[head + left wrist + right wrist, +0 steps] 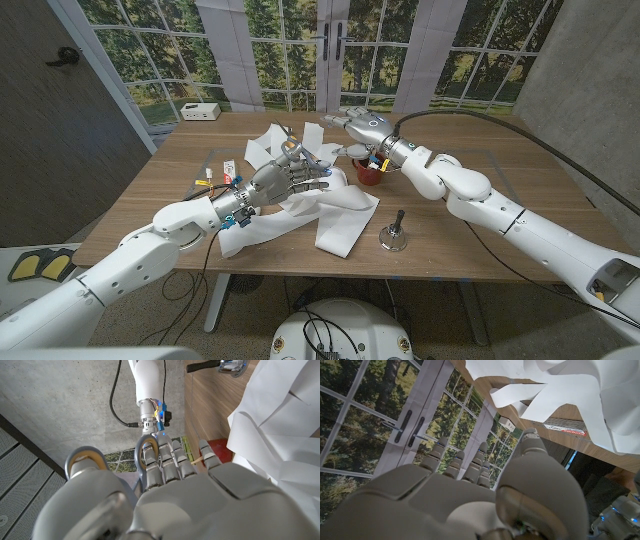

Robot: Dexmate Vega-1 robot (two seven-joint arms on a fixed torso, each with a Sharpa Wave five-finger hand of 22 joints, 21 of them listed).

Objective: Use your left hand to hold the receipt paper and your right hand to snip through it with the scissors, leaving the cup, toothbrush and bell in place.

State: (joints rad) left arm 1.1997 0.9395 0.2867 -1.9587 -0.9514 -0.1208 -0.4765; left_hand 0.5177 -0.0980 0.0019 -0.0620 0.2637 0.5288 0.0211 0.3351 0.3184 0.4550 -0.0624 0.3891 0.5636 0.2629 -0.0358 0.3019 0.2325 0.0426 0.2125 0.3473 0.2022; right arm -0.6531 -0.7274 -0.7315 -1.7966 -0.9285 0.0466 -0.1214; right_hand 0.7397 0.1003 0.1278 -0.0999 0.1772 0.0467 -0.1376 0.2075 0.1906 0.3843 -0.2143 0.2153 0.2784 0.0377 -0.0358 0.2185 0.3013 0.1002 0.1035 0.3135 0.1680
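Head view: my left hand [288, 180] is over the receipt paper [345, 215] mid-table, fingers half-curled; can't tell if it grips. Right hand [362, 127] is above the red cup [370, 175], fingers loosely spread, holding nothing. Bell [394, 236] sits near the paper's right edge.
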